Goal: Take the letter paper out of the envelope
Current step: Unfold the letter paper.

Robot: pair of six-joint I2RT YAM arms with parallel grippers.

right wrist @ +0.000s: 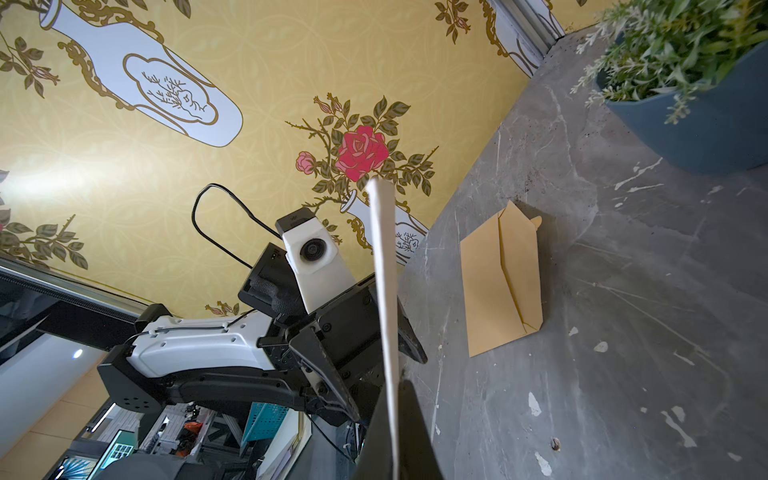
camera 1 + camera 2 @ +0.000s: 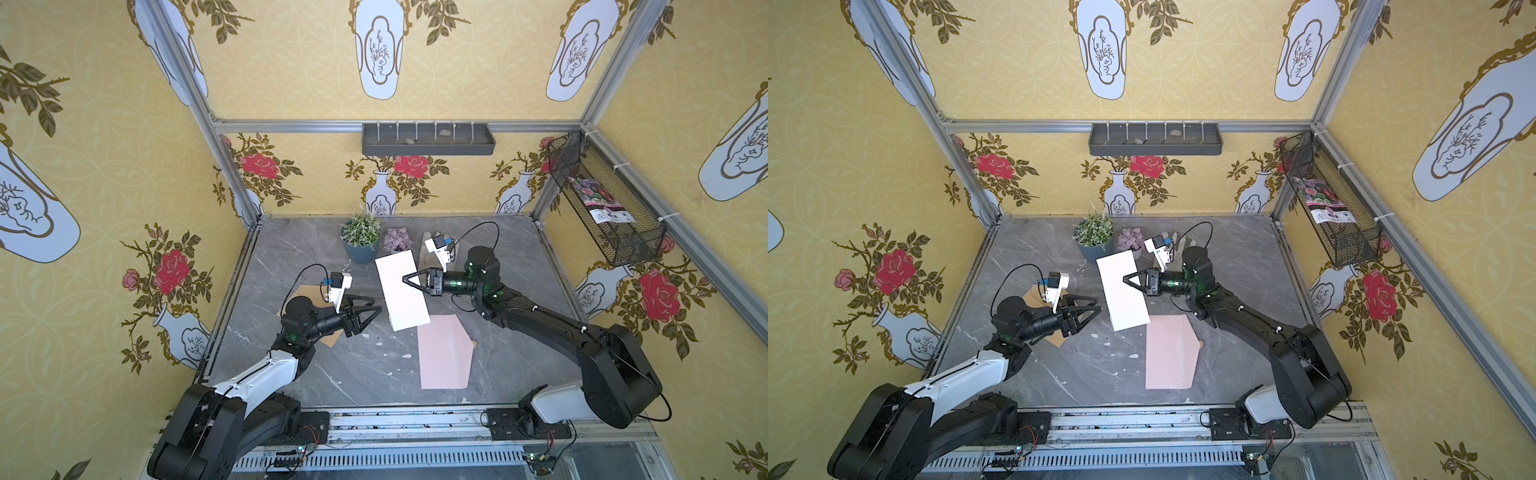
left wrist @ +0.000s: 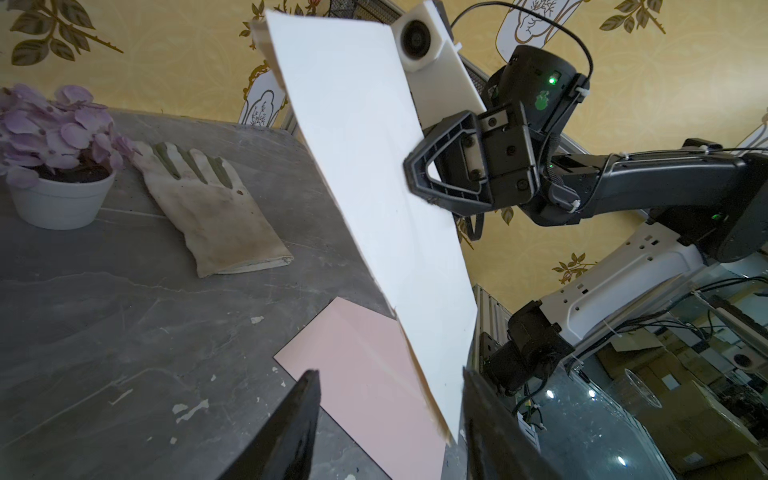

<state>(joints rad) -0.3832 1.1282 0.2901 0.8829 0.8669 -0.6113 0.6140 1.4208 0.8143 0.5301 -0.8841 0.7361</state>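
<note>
Firmly closed, the right gripper [image 2: 405,279] pinches the long right edge of the letter paper [image 2: 401,303] between thin black triangular fingers. The paper is a stiff, smooth white rectangle held tilted above the table [image 2: 332,365]. The right wrist view shows it edge-on, as a thin white strip.

The left gripper [image 2: 376,305] stands with its jaws apart, holding nothing, just beside the paper's left edge. Both top views show a gap between them.

The envelope [image 2: 444,353] is matte pale pink with a pointed flap on one side. It lies flat on the grey, marble-veined table, near the front edge. The paper's low corner overlaps the envelope's far edge in both top views; whether they touch cannot be told.

A brown envelope [image 1: 498,282] lies flat and is mostly hidden under the left arm in the top views. At the back, the right arm partly covers a soiled cream glove [image 3: 208,208]. Beside it are purple flowers [image 3: 54,124] in a white pot and a green plant [image 2: 360,232] in a blue pot.
</note>
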